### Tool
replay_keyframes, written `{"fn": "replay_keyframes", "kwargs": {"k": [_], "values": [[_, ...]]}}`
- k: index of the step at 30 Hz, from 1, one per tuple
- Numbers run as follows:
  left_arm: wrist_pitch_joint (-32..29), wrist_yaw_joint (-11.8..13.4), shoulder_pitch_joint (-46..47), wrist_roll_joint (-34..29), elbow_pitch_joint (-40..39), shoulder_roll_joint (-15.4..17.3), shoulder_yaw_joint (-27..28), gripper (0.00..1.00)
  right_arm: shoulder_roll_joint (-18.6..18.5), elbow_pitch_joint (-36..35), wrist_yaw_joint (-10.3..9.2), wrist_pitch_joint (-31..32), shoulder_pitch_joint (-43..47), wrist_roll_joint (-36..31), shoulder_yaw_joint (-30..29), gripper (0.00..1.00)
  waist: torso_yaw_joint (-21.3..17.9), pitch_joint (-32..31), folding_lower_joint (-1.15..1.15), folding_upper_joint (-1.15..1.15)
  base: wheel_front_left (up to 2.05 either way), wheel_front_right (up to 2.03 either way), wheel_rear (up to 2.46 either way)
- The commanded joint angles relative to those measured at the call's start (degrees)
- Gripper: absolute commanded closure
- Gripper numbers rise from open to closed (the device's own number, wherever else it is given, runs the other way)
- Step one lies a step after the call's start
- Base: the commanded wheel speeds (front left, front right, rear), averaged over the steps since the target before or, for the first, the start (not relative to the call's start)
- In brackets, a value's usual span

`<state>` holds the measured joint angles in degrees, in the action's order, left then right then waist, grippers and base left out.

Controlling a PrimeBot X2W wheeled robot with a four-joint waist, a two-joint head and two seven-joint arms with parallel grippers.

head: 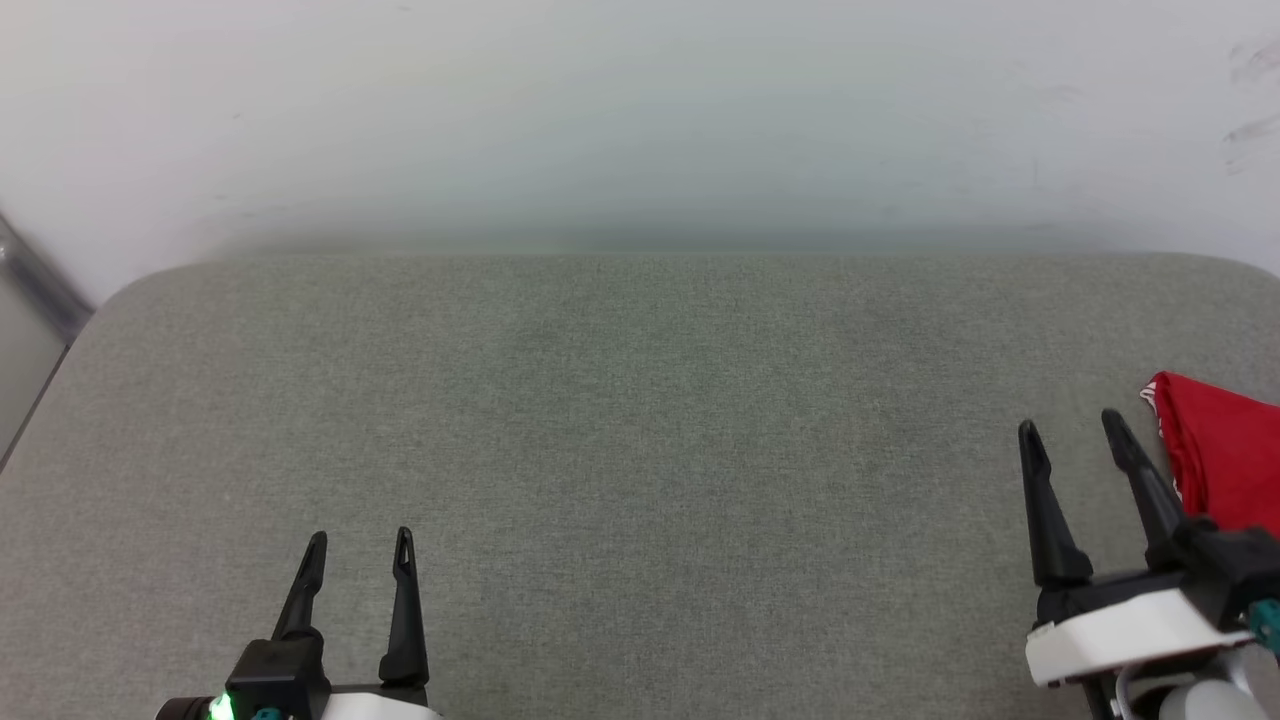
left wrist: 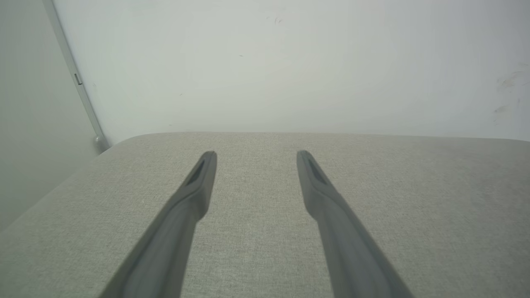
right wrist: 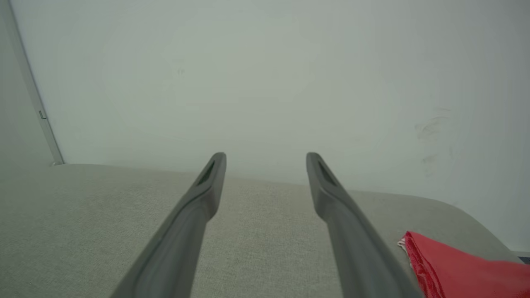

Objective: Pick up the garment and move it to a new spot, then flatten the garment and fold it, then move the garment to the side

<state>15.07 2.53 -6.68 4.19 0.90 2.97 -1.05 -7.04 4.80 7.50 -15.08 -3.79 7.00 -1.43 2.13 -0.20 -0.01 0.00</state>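
Grey fabric tabletop (head: 640, 400) holds one red garment (head: 1225, 455) at its right edge; two claws, left gripper (head: 360, 540) and right gripper (head: 1070, 425), both spread wide, empty.

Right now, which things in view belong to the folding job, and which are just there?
Job:
garment
left claw, open
right claw, open, beside the garment

Just there:
table
wall
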Motion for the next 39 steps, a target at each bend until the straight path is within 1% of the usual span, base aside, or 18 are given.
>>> {"fn": "replay_keyframes", "kwargs": {"k": [1,9,14,22,23,28,39], "values": [[0.1,-0.4,-0.6,0.2,0.1,-0.1,0.0,0.0,0.8,-0.5,-0.02,-0.1,2.0,0.0,-0.4,0.0,0.0,-0.2,0.01,0.0,0.0,0.0,0.0],[0.1,-1.2,-0.9,1.1,0.2,-0.1,-0.5,0.0,3.1,-2.3,-0.02,-0.1,7.6,0.4,-2.7,0.0,-0.2,-0.9,0.01,0.0,0.0,0.0,0.0],[0.1,-1.5,-0.9,1.5,0.3,-0.1,-0.9,0.0,3.6,-3.3,-0.02,-0.1,9.9,0.3,-3.8,0.0,0.0,-1.2,0.01,0.0,0.0,0.0,0.0],[0.1,-1.8,-0.7,1.6,0.6,-0.1,-0.8,0.0,4.1,-3.4,-0.02,-0.1,11.0,0.1,-4.4,0.0,0.2,-1.2,0.01,0.0,0.0,0.0,0.0],[0.0,-1.8,-0.5,1.6,0.6,-0.1,-0.7,1.0,3.8,-3.2,0.0,0.0,10.7,0.3,-4.3,1.0,0.2,-1.2,0.01,0.0,0.0,0.0,0.0],[-0.1,-1.8,-1.1,2.0,2.4,-0.1,-0.8,1.0,3.8,-1.3,0.0,0.2,10.9,0.7,-4.1,1.0,0.2,-1.2,0.01,0.0,0.0,0.0,0.0],[-2.9,-3.0,1.0,15.3,4.0,0.3,0.0,1.0,3.9,0.2,0.0,3.4,8.8,13.3,-4.3,1.0,0.0,-1.1,0.01,0.0,0.0,0.0,0.0]]}}
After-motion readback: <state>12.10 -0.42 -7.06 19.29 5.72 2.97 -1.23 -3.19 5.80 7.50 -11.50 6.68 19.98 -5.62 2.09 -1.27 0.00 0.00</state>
